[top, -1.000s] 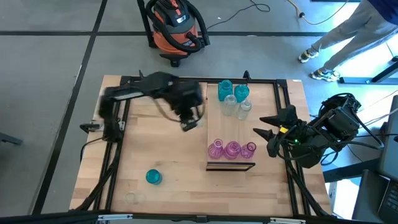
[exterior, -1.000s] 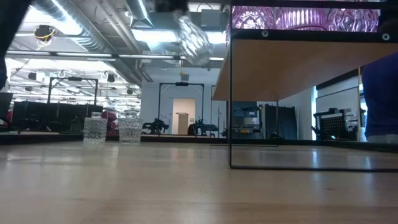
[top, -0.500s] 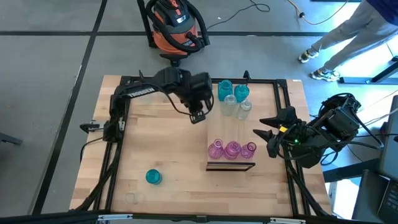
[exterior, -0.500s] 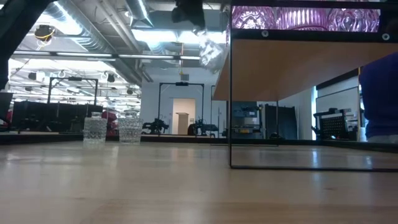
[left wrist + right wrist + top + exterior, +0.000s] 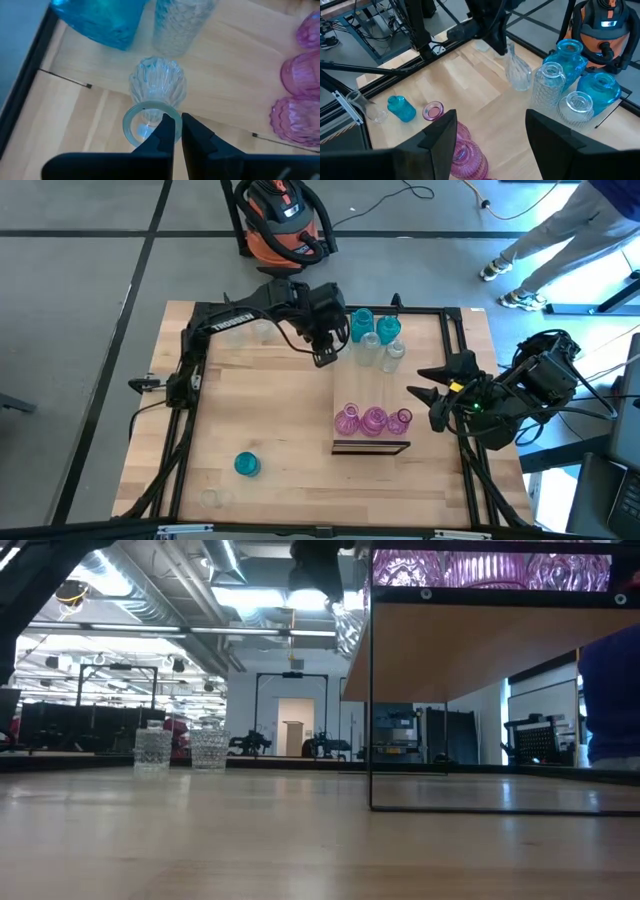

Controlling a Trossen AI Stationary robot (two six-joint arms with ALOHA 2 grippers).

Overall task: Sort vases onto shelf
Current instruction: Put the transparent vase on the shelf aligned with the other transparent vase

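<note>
The left gripper [image 5: 323, 358], jaws pinched on the rim of a clear glass vase [image 5: 157, 86], holds it in the air at the shelf's [image 5: 372, 392] 9 o'clock edge, beside the teal vases [image 5: 361, 323] and clear vases [image 5: 395, 352] grouped at the shelf's 12 o'clock end; three pink vases [image 5: 372, 420] stand at its 6 o'clock end; the right gripper [image 5: 425, 383] waits at 3 o'clock, fingers apart, empty; a lone teal vase [image 5: 246, 465] sits on the tabletop [image 5: 250, 400] near 7 o'clock
</note>
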